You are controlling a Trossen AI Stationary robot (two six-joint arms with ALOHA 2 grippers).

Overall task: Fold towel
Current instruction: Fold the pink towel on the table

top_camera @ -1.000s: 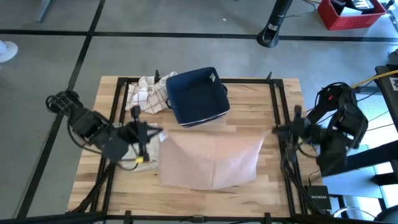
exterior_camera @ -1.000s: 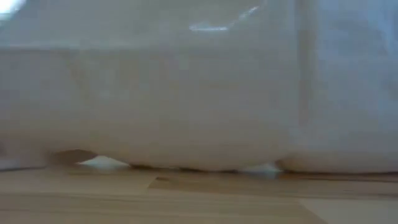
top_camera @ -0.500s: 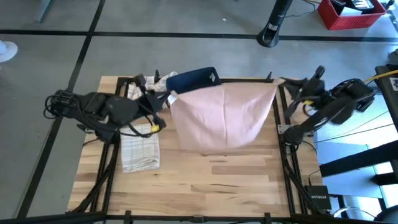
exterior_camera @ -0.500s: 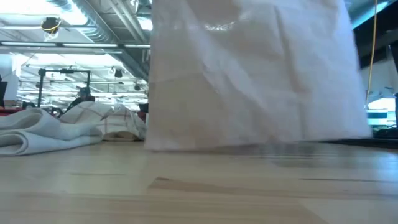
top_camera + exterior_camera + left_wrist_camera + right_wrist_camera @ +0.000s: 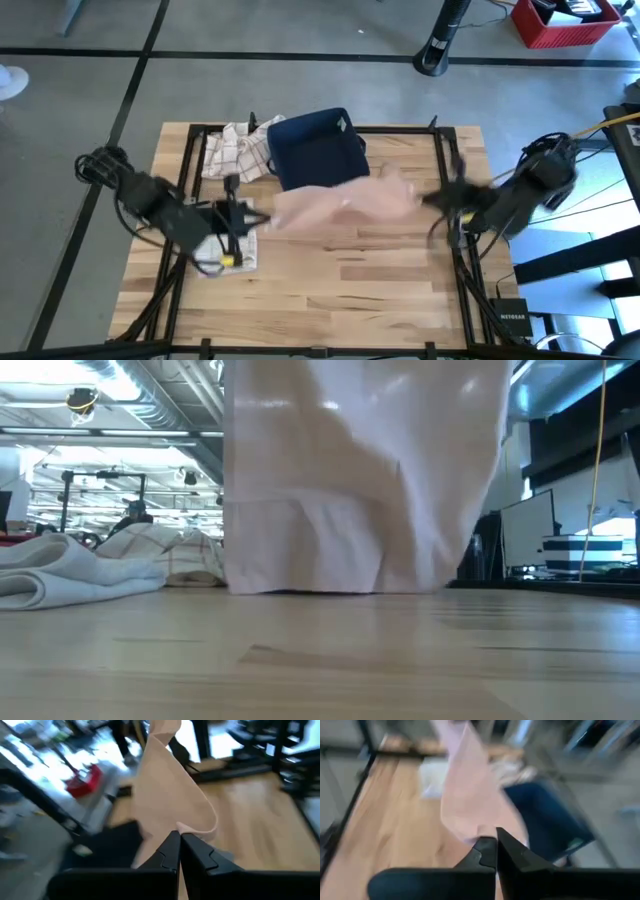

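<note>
A pale pink towel (image 5: 345, 205) hangs stretched between my two grippers over the middle of the table. In the low view its lower edge (image 5: 330, 588) reaches the tabletop. My left gripper (image 5: 262, 218) is shut at the towel's left end and my right gripper (image 5: 428, 200) is shut at its right end. Both wrist views show the shut fingers with pink cloth rising out of them, the left gripper (image 5: 180, 836) and the right gripper (image 5: 495, 840). My left gripper pinches the towel's left upper corner (image 5: 186, 826) between its two fingers, coming level from the table's left. The cloth runs away from the fingers in slack folds. My right gripper pinches the towel's right upper corner (image 5: 481, 831) between its two fingers, coming from the table's right. The towel sags between the two holds, its lower edge on the table.
A dark blue basket (image 5: 318, 150) stands behind the towel at the far middle. A checked cloth (image 5: 235, 150) lies crumpled to its left. A folded white towel (image 5: 228, 248) lies under my left arm, also seen as a folded towel (image 5: 50, 575) in the low view. Bare wood lies at the near side.
The towel was already held up between both grippers near the front a second ago. Both grippers carried it spread out toward the far edge over the basket, then swung back toward the near side and down. The towel now hangs lower and looser between them.
</note>
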